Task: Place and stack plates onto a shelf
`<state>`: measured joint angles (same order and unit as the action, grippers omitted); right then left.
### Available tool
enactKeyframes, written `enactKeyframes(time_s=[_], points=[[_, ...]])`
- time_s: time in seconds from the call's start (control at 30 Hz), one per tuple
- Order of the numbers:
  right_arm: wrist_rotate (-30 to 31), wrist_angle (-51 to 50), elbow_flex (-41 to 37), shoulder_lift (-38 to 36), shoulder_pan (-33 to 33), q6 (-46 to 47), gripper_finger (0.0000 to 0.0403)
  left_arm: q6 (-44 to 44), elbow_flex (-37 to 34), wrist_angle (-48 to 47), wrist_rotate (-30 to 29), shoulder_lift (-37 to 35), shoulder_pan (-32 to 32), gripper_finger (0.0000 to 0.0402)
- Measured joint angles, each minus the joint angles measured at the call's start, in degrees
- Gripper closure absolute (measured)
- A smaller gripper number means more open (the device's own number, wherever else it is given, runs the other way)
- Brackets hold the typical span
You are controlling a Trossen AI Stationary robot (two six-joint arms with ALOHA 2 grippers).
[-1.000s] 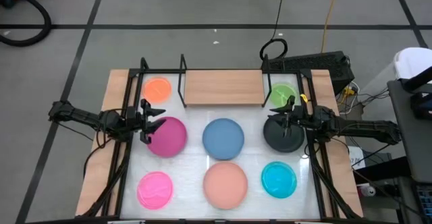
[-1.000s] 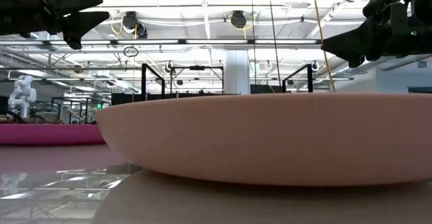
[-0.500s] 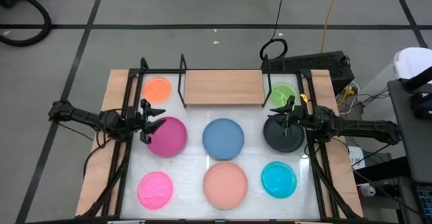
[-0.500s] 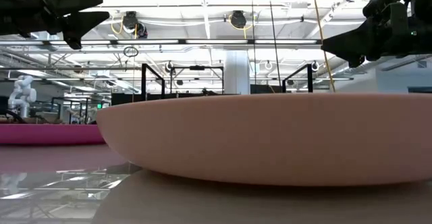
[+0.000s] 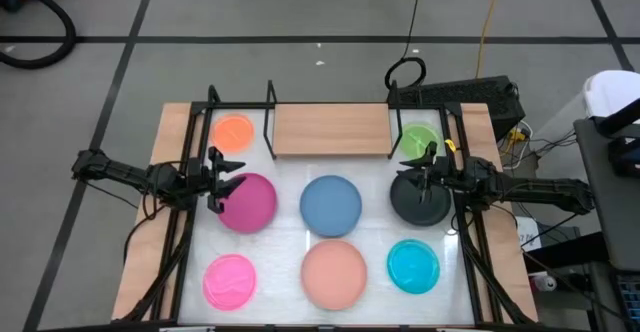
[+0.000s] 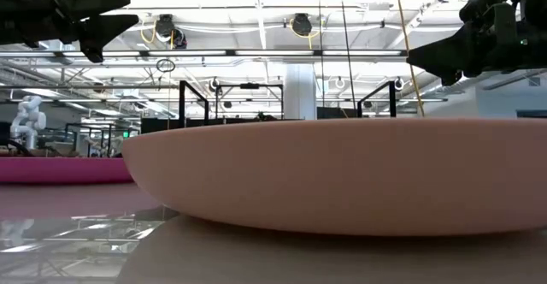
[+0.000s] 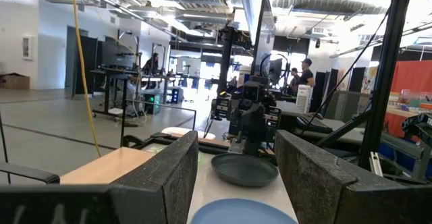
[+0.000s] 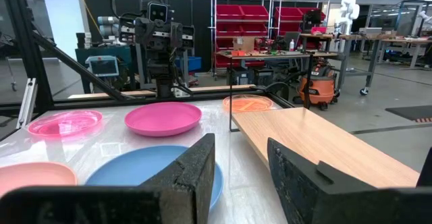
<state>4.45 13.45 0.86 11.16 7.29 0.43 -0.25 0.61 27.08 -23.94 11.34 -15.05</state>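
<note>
The left gripper (image 5: 226, 180) hovers with fingers half open and empty at the left edge of the magenta plate (image 5: 250, 203). The right gripper (image 5: 424, 167) hangs over the black plate's (image 5: 415, 202) far rim, fingers partly apart, gripping nothing. The shelf (image 5: 330, 130) lies at the far side, flanked by the orange plate (image 5: 234, 132) and green plate (image 5: 412, 138).

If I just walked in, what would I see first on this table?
Probably the bright round plates on the white tabletop: magenta plate, blue plate and black plate in a row, with the pink plate, salmon plate and cyan plate nearer the front. Behind them lies the wooden shelf.
</note>
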Motion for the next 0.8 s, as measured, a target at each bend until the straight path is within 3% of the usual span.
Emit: enactKeyframes(time_s=[0.8], points=[[0.00,0.00,-0.02,0.02,-0.02,-4.15,0.0284,0.00,0.00,0.01,-0.01,-0.01,0.00,0.0199]])
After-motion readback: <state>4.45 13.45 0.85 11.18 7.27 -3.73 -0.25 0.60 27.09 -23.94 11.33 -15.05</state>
